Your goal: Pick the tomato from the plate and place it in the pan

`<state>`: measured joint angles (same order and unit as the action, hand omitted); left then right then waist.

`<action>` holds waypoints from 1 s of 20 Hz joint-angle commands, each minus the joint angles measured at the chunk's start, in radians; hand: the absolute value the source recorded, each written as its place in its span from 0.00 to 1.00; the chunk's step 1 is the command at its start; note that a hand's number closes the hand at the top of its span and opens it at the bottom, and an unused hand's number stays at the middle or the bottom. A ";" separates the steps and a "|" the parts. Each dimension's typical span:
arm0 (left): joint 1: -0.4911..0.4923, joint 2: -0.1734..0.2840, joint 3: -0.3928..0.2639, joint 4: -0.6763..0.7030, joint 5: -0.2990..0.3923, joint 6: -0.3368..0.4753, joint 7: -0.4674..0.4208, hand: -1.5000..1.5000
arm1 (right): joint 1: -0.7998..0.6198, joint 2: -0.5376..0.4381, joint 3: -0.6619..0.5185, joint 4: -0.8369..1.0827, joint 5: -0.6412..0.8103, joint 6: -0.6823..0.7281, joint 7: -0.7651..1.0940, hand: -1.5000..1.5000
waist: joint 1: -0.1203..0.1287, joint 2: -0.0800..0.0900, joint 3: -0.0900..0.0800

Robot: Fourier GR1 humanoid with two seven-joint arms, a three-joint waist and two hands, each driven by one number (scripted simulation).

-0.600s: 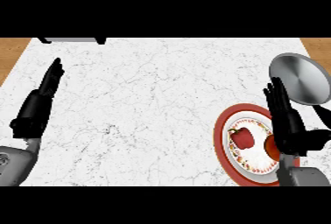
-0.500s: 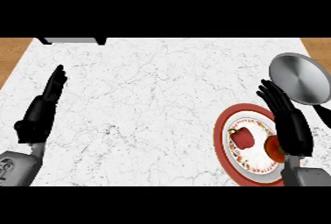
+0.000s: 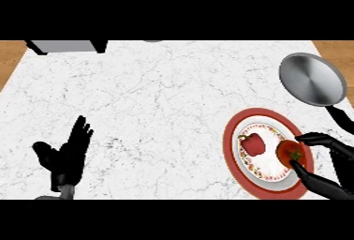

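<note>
On the white marble tabletop (image 3: pixel 159 103), 1 red-rimmed round plate (image 3: pixel 235 122) holds 1 red bell pepper (image 3: pixel 253 144) and 1 round red tomato (image 3: pixel 289 153). The right hand (image 3: pixel 319 161) is open at the tomato; 1 round grey metal pan (image 3: pixel 313 78) sits beyond the plate. The left hand (image 3: pixel 68 154) rests open, fingers straight.

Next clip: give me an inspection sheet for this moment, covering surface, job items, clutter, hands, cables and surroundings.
Surface: white marble counter.
Job's things: tomato on the red-rimmed plate; pan beyond the plate holds nothing.
Clutter: red pepper on the same plate.
Hands: right hand open at the tomato; left hand open, resting at lower left.
Cables: nothing seen.
Surroundings: wooden floor at both sides; grey box at the far edge.
</note>
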<state>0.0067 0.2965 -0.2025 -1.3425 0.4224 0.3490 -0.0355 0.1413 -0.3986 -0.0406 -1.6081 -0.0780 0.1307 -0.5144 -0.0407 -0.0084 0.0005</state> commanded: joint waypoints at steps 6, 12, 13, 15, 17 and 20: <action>0.055 -0.035 0.001 -0.053 0.036 -0.004 0.049 0.50 | 0.335 0.057 -0.111 0.021 0.191 -0.200 -0.486 0.00 | 0.026 0.005 0.000; 0.045 -0.060 0.012 -0.031 0.017 -0.026 0.033 0.50 | 0.352 0.065 -0.108 -0.178 0.291 -0.276 -0.222 0.00 | 0.034 0.008 -0.002; 0.029 -0.051 -0.003 -0.048 0.008 0.004 0.085 0.50 | 0.252 0.011 -0.133 -0.215 0.285 -0.265 -0.057 0.00 | 0.041 0.009 -0.002; 0.063 -0.058 -0.012 -0.088 -0.002 0.003 0.071 0.50 | 0.270 0.016 -0.105 -0.308 0.329 -0.259 0.069 0.00 | 0.041 0.008 -0.002; 0.091 -0.050 -0.011 -0.090 -0.005 -0.012 0.057 0.50 | 0.186 -0.063 -0.130 -0.288 0.349 -0.208 0.186 0.00 | 0.050 0.009 -0.002; 0.047 -0.058 -0.013 -0.092 0.003 -0.001 0.090 0.50 | 0.219 -0.170 -0.084 -0.273 0.532 -0.170 0.298 0.00 | 0.059 0.013 -0.005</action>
<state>0.0568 0.2401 -0.2152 -1.4227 0.4203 0.3505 0.0398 0.3654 -0.4638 -0.1401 -1.8502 0.3232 -0.0828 -0.3836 0.0081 0.0016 -0.0021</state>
